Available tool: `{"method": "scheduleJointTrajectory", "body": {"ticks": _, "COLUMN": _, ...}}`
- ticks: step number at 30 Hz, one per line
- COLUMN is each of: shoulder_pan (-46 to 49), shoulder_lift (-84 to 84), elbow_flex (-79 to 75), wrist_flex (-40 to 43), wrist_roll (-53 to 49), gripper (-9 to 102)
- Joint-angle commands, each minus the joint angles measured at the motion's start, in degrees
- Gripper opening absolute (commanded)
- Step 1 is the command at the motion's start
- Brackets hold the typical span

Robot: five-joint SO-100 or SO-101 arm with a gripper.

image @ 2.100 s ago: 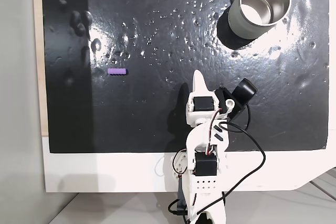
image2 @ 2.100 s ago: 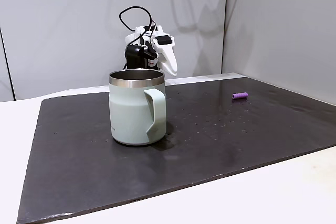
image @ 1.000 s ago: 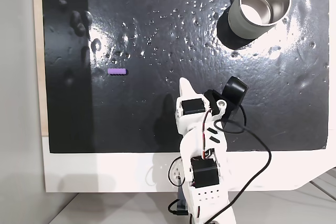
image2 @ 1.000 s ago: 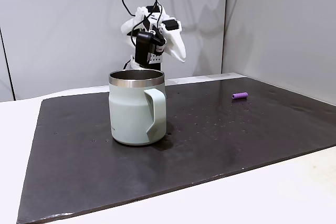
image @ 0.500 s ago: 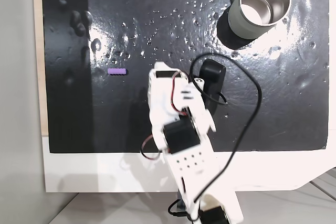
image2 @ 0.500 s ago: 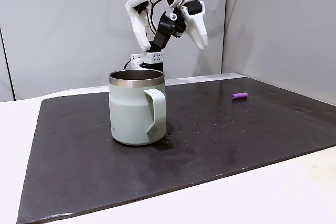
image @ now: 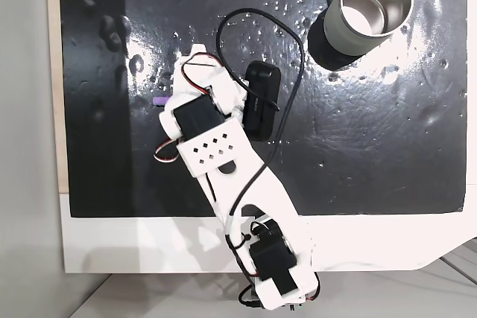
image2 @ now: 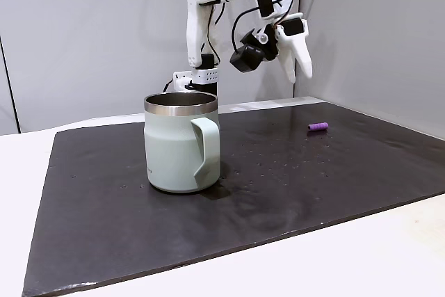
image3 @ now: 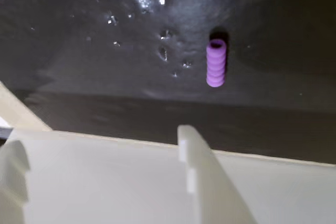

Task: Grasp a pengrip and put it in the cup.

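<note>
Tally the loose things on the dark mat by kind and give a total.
Small light-purple ribbed tube: 1
Brushed stainless-steel mug with pale outer wall and side handle: 1
Total: 2

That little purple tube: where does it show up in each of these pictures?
Fixed view from above: the pengrip peeks out at the left, its right end covered by the white arm.
Fixed view from the side: it lies at the right on the black mat, apart from the cup.
Wrist view: it lies upper right of centre, pointing up the picture.
Shared landmark: the black mat beneath it.
</note>
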Motion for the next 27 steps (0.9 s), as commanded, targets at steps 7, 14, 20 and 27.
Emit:
{"method": "scheduleJointTrajectory", "body": {"ticks": 7, "shoulder_pan": -5.10, "shoulder_lift": -10.63, "elbow_flex": -8.44, "wrist_flex": -1.05, "wrist_roll": 1.41, "gripper": 25}}
{"method": "scheduleJointTrajectory", "body": {"ticks": 14, "shoulder_pan": -7.21, "shoulder_lift": -18.46, "elbow_flex": -12.13, "wrist_flex": -1.49, "wrist_roll": 2.72, "gripper": 25}}
{"method": "scheduleJointTrajectory", "body": {"ticks": 20, "shoulder_pan": -8.09, "shoulder_lift": -24.17, "elbow_flex": -17.49, "wrist_flex": -1.67, "wrist_roll": 2.72, "gripper": 25}}
{"method": "scheduleJointTrajectory", "body": {"ticks": 27, "shoulder_pan": -10.63, "shoulder_lift": -28.48, "elbow_flex": -19.42, "wrist_flex": -1.67, "wrist_roll": 2.72, "gripper": 25}}
